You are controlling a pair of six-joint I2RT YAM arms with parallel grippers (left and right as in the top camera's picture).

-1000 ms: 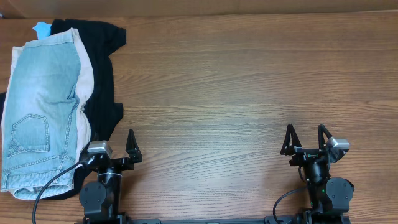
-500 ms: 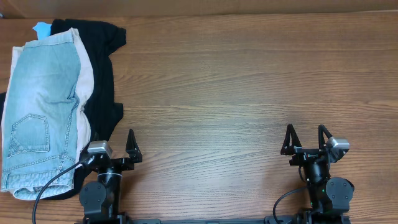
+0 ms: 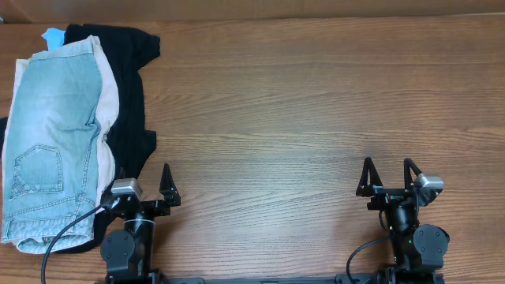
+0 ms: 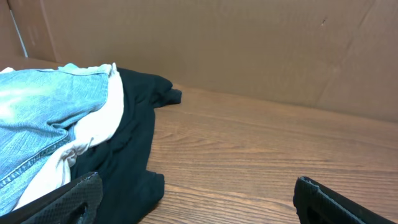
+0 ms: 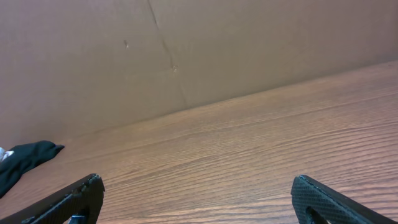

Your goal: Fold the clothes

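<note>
Denim shorts (image 3: 51, 134) lie at the far left end of the counter (image 3: 316, 102), on top of a pile. Back pocket faces up, toward the near edge. Only one pocket shows, so they may be doubled leg over leg; can't be sure. Under them, cream shorts (image 3: 109, 95) peek out along the right side, and a black garment (image 3: 130, 79) is spread beneath both.

Left claw (image 3: 144, 188) is parked at the near edge, just beside the pile's lower right corner. Fingers are wide apart and hold nothing. Right claw (image 3: 387, 175) is parked well apart from the pile on the other side, also spread wide and empty, over bare wood.

Step in hand, by my reading: none begun, both arms at rest before the first reach.

Next move likely falls to the left arm, which is closer. It calls for pinching the denim layer alone, without catching the cream cloth below, then drawing it onto open counter where both claws can work the fold.
</note>
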